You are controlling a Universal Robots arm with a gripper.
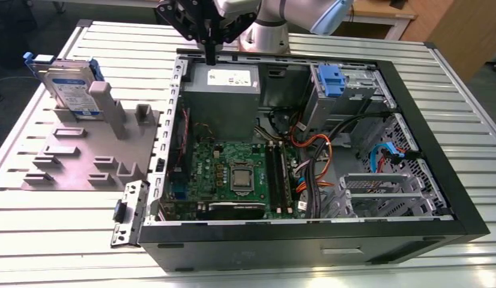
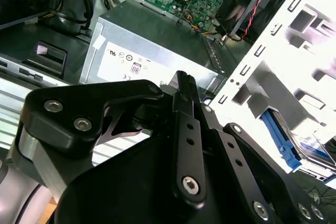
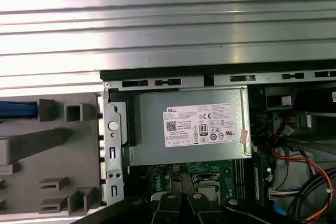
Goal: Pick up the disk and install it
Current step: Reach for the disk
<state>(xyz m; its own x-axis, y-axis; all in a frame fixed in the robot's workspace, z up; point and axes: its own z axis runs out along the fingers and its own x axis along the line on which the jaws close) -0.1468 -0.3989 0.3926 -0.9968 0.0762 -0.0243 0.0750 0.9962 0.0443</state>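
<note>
The disk [image 1: 69, 89] stands on edge in a slot of the grey holder [image 1: 80, 153] at the exterior view's left, its white-and-blue label facing out and its blue bracket around it. In the second wrist view the disk [image 2: 311, 149] lies off beyond the case wall. The blue strip in the first wrist view is the disk's bracket edge [image 3: 18, 109]. My gripper [image 1: 209, 59] hangs above the far wall of the open computer case, well apart from the disk. Its black fingers [image 2: 184, 85] are shut with nothing between them, and in the first wrist view the gripper [image 3: 182, 202] hovers over the power supply.
The open computer case [image 1: 440, 120] takes up the table's middle, with the grey power supply box [image 1: 224, 96] under the gripper. Further inside are the motherboard [image 1: 232, 174], cables, and a drive bay with a small blue tab [image 1: 332, 81]. Ribbed metal tabletop [image 1: 39, 240] surrounds it.
</note>
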